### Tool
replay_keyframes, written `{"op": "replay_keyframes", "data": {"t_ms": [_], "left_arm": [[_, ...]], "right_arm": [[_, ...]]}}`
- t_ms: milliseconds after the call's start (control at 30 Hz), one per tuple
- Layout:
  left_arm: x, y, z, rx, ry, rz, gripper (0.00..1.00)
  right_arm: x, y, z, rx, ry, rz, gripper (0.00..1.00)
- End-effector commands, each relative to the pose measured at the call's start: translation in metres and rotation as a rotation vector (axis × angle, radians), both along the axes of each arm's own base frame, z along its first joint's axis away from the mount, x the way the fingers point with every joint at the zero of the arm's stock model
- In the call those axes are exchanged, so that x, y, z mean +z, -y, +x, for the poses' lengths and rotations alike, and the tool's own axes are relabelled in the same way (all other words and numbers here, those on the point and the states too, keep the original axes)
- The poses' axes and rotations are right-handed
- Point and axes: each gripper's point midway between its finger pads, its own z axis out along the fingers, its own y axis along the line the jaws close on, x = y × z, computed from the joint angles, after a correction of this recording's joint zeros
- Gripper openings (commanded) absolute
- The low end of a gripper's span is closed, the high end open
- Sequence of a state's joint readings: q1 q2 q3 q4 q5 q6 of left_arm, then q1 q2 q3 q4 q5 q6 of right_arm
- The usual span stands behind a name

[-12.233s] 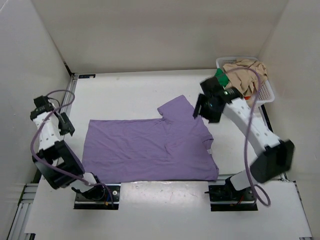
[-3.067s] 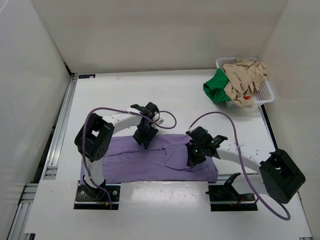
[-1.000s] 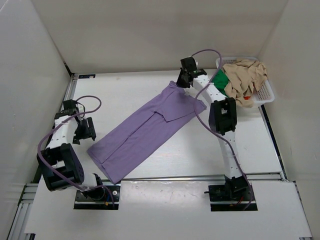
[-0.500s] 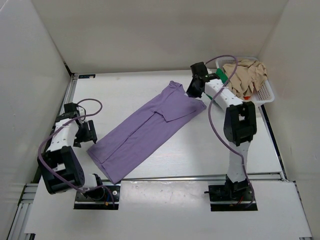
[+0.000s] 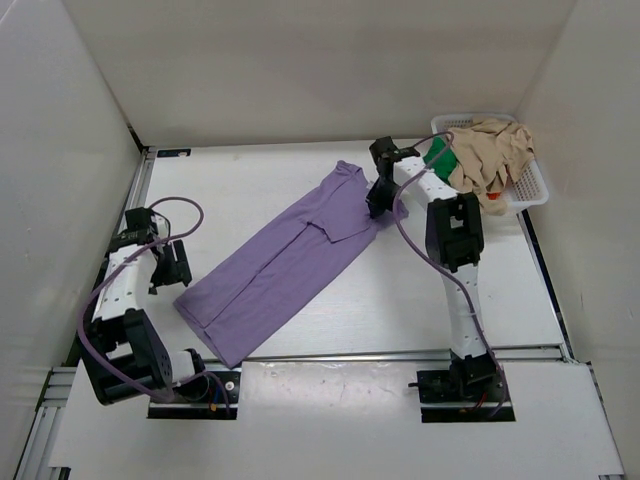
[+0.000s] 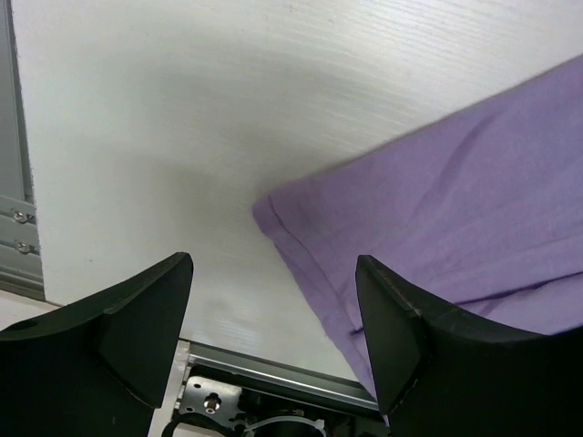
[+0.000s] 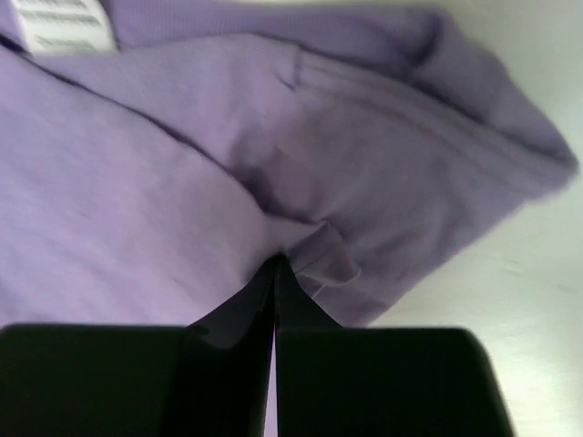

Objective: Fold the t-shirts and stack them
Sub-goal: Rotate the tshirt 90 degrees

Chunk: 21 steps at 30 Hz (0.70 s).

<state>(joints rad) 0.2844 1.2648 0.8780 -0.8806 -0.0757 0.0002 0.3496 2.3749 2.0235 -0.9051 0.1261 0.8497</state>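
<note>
1. The lavender t-shirt [image 5: 290,260] lies flat on the table [image 5: 250,180], folded into a long strip. It runs on a slant from the near left part of the table up toward the middle of the far edge.
2. The right gripper [image 5: 378,200] is down on the strip's far end, at its right side. In the right wrist view its fingers are pressed tight together [image 7: 275,264], with a small pucker of the purple cloth [image 7: 228,164] caught at their tips.
3. The left gripper [image 5: 170,265] sits near the table's left edge, just beside the strip's near left corner. Its fingers stand wide apart [image 6: 273,264] and hold nothing. In the left wrist view that corner of the shirt [image 6: 455,209] shows in the gap between them, down on the table.
4. At the far right corner stands a white lattice basket [image 5: 530,180]. The tan t-shirt [image 5: 490,150] is heaped in it, and the green t-shirt [image 5: 440,155] hangs over its left rim.
</note>
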Motion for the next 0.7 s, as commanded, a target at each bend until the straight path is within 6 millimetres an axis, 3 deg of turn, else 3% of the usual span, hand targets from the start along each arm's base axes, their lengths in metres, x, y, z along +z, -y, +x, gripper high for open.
{"op": "replay_keyframes", "data": {"t_ms": [0, 33, 67, 133, 167, 267, 300, 333, 367, 400, 433, 467, 500, 533, 600, 633, 667], "left_arm": [[0.015, -0.015, 0.022, 0.02, 0.046, 0.05, 0.83], [0.018, -0.017, 0.023, 0.024, 0.052, 0.064, 0.83], [0.015, -0.017, 0.023, 0.024, 0.039, 0.06, 0.83], [0.02, -0.019, 0.027, 0.024, 0.044, 0.062, 0.83], [0.013, -0.015, 0.023, 0.019, 0.007, 0.039, 0.83], [0.011, -0.013, 0.024, 0.014, -0.018, 0.02, 0.83], [0.008, -0.011, 0.024, 0.011, -0.026, 0.008, 0.83], [0.008, -0.011, 0.022, 0.011, -0.035, 0.006, 0.83], [0.008, -0.011, 0.022, 0.011, -0.035, 0.006, 0.83], [0.008, -0.009, 0.022, 0.008, -0.032, -0.004, 0.83], [0.011, -0.007, 0.023, 0.004, -0.017, -0.01, 0.83], [0.011, -0.007, 0.023, 0.004, -0.017, -0.01, 0.83], [0.014, -0.006, 0.024, 0.0, 0.0, -0.016, 0.83], [0.017, -0.003, 0.025, -0.009, 0.01, -0.013, 0.83], [0.019, -0.003, 0.022, -0.009, 0.024, -0.009, 0.83], [0.027, -0.001, 0.021, -0.013, 0.051, -0.01, 0.83], [0.032, -0.001, 0.021, -0.013, 0.072, -0.004, 0.83]], "right_arm": [[-0.016, -0.034, 0.044, -0.056, 0.02, 0.155, 0.0], [-0.008, -0.04, 0.074, -0.075, 0.105, 0.212, 0.0], [-0.013, -0.045, 0.095, -0.124, 0.152, 0.267, 0.0], [0.011, -0.05, 0.138, -0.198, 0.301, 0.389, 0.0], [0.018, -0.052, 0.171, -0.231, 0.424, 0.463, 0.0], [0.057, -0.061, 0.224, -0.276, 0.646, 0.62, 0.0], [0.086, -0.064, 0.235, -0.257, 0.733, 0.661, 0.0], [0.091, -0.068, 0.237, -0.225, 0.764, 0.683, 0.04], [0.128, -0.073, 0.232, -0.152, 0.819, 0.711, 0.07], [0.15, -0.073, 0.222, -0.108, 0.842, 0.707, 0.1], [0.142, -0.079, 0.207, -0.023, 0.82, 0.665, 0.12], [0.17, -0.078, 0.203, -0.015, 0.851, 0.675, 0.12], [0.18, -0.078, 0.193, 0.062, 0.865, 0.641, 0.14], [0.205, -0.075, 0.177, 0.098, 0.88, 0.626, 0.18], [0.221, -0.069, 0.156, 0.142, 0.859, 0.586, 0.22], [0.26, -0.064, 0.138, 0.196, 0.907, 0.568, 0.27], [0.259, -0.066, 0.123, 0.222, 0.882, 0.549, 0.29]]}}
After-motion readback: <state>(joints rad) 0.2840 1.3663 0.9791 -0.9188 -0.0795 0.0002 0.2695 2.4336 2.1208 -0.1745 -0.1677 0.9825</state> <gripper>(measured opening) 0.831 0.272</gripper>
